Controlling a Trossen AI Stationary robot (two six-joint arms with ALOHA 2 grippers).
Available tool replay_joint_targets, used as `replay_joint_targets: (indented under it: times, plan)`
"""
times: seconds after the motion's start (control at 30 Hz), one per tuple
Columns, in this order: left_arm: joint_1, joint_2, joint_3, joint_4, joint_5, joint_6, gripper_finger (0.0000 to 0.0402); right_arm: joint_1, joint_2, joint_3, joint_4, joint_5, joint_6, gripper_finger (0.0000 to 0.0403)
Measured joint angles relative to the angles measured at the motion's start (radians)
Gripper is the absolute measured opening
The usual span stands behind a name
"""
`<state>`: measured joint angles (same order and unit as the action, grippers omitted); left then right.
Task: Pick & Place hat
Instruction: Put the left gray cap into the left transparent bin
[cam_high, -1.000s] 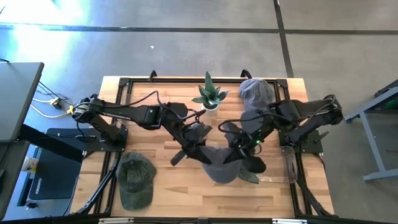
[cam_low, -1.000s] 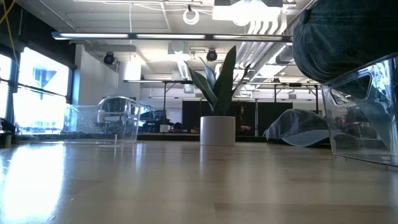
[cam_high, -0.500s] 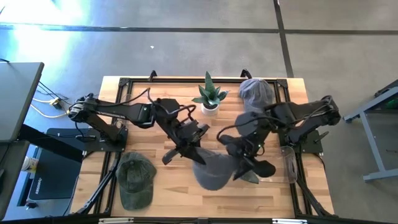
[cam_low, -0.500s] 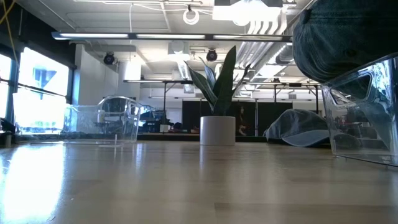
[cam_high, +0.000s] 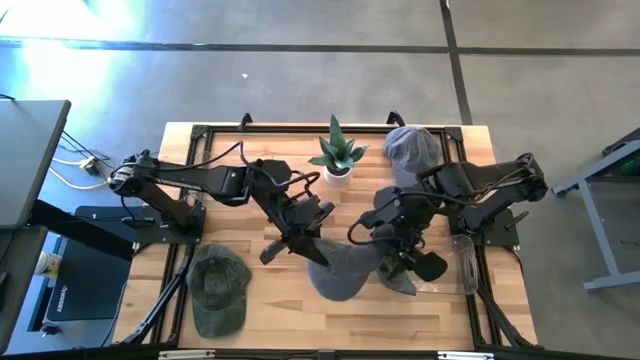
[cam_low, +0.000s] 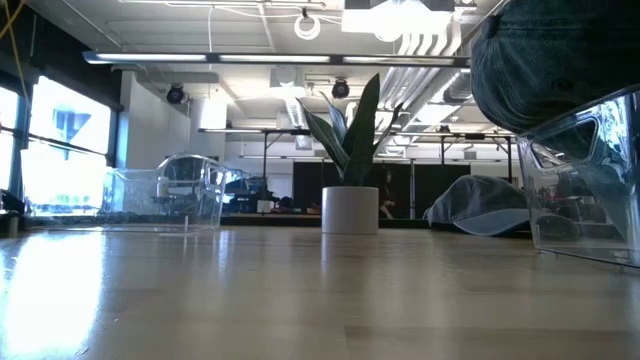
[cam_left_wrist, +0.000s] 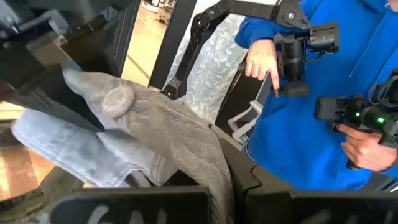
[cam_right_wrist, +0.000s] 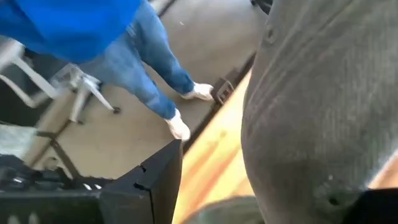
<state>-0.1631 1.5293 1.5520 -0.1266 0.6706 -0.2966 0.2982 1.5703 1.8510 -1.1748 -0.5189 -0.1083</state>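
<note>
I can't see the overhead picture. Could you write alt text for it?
Two dark robot arms meet over a wooden table, the left gripper shut on a grey hat while the right gripper is beside it. A green hat, a potted plant and another grey hat sit around them.

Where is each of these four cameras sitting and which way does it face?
High view: above the table, looking straight down; both arms show, left hand shut on the grey hat, right hand beside it.
Low view: at tabletop height, looking level across to the plant; no arm shows.
Left wrist view: on the left arm, facing the grey hat and a person in blue.
Right wrist view: on the right arm, facing the hat and that person's legs.
Shared: high and low views both show the plant.
</note>
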Motion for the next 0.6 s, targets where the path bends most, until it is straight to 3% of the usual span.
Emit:
replay_joint_targets:
  times: [0.27, 0.6]
  plan:
    - [0.0, 0.001, 0.0, -0.005, -0.007, 0.0, 0.0001, 0.0, -0.006, 0.001, -0.045, 0.189, -0.1, 0.0195]
    - [-0.002, -0.001, 0.0, -0.007, -0.019, 0.003, 0.0001, -0.071, -0.056, 0.0, 0.167, 0.066, 0.096, 0.0197]
